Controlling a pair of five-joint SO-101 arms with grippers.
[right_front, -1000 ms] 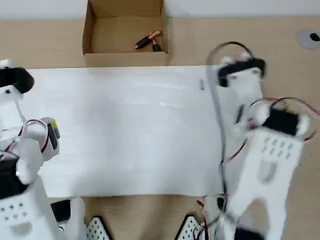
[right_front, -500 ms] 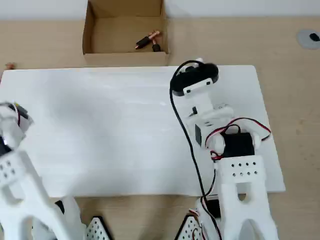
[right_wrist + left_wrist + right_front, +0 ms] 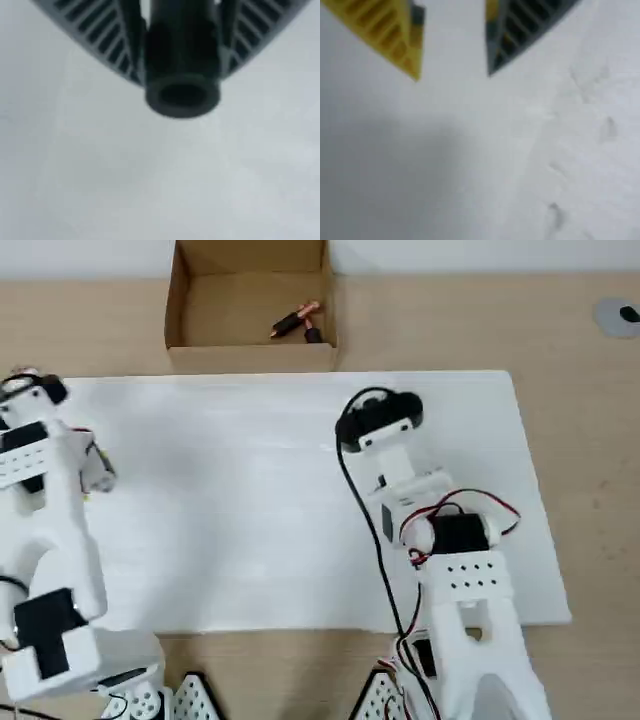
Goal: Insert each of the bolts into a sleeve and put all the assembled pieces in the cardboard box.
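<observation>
The sleeve (image 3: pixel 182 75) is between my right fingers (image 3: pixel 100 45), which are closed around it from both sides, so this hand is holding it. It is a dark, short tube. Its long axis runs along the fingers, and its open mouth points out past the tips, down toward the white sheet (image 3: pixel 230 500) on the counter (image 3: pixel 580 390). I judge that a bolt must enter from that free end, along the same axis. My left fingers (image 3: pixel 395 35) are spread wide with nothing between them, over the same sheet. In the high view my right arm (image 3: pixel 400 480) is near the middle of the sheet and my left arm (image 3: pixel 50 480) is at its left edge, so the two hands are well apart. The cardboard box (image 3: pixel 180 310) stands beyond the far edge of the sheet, with finished pieces (image 3: pixel 296 320) already lying inside near its right wall. The right arm is the nearer one to it.
</observation>
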